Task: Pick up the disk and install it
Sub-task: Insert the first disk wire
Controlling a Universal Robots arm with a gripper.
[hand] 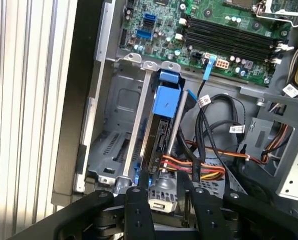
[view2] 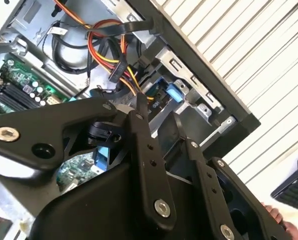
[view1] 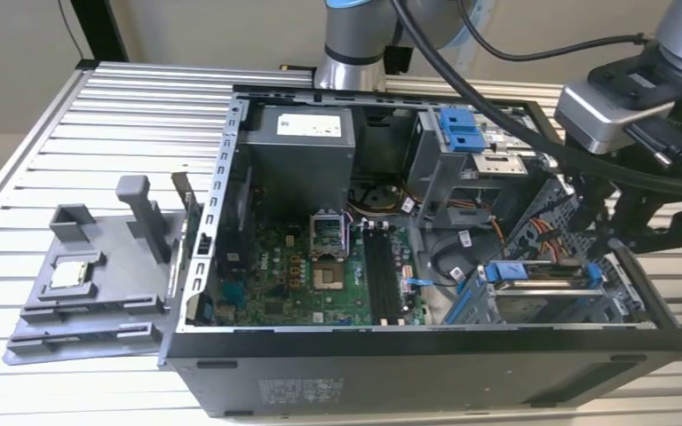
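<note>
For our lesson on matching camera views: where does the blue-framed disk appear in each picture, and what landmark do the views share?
Exterior view: the disk lies in the drive cage, toward the exterior view's right.
First wrist view: edge-on between the cage's metal rails.
Second wrist view: its blue end shows inside the cage.
Shared landmark: the green circuit board.

This looks like a robotics lab. A slotted aluminium bench [view1: 33, 160] carries an opened desktop computer case [view1: 436, 364] with its motherboard [hand: 214, 30] just beyond the end effector [hand: 163, 179]. A grey printed fixture [view1: 92, 293] sits right beside the case.
</note>
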